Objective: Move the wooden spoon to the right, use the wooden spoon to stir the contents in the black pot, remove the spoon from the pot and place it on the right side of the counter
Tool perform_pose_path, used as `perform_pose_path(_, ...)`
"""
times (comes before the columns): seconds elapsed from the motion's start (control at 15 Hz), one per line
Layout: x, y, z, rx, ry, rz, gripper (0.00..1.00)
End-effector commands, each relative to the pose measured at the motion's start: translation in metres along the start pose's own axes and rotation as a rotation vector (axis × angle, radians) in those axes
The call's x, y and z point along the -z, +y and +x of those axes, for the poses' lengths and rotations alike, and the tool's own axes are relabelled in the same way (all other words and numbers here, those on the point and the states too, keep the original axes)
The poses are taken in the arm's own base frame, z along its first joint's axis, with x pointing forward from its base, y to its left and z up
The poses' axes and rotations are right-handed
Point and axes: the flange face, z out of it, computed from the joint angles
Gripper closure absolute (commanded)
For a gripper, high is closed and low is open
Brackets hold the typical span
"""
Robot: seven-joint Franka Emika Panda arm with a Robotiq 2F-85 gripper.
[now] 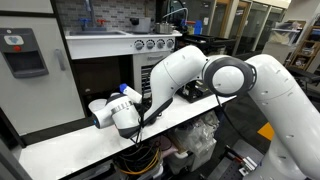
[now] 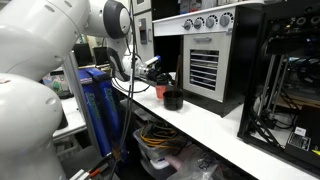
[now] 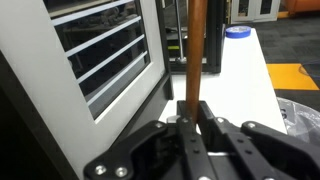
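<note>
Gripper is closed on the handle of the wooden spoon. The handle stands upright in the jaws, so its long axis runs across the gripper's own line. The spoon's upper end is cut off at the top of the wrist view. A white louvred appliance front stands close alongside the handle. Farther off, a roll of blue tape sits toward the far end of the desk.

The black pot doesn't show in the wrist view. In an exterior view it sits near the desk's front edge, with a small red cup just beside it. I can't tell whether the spoon tip is in the pot. My guess is the next move depends on getting the tip over the pot's mouth.
</note>
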Motion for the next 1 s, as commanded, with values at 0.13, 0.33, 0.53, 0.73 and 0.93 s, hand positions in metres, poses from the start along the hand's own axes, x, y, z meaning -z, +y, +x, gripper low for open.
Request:
perform_pose_path(0.13,-0.027,0.0,0.0,0.052,-0.047,0.043,0.97)
perform_pose_path(0.33,-0.038,-0.001,-0.001,0.078,-0.072,0.053,0.97)
perform_pose_path(0.53,-0.039,0.0,0.0,0.104,-0.069,0.054,0.97)
perform_pose_path(0.73,-0.029,0.002,0.0,0.137,-0.032,0.045,0.97)
perform_pose_path(0.93,-0.016,0.005,0.0,0.178,0.002,0.032,0.97)
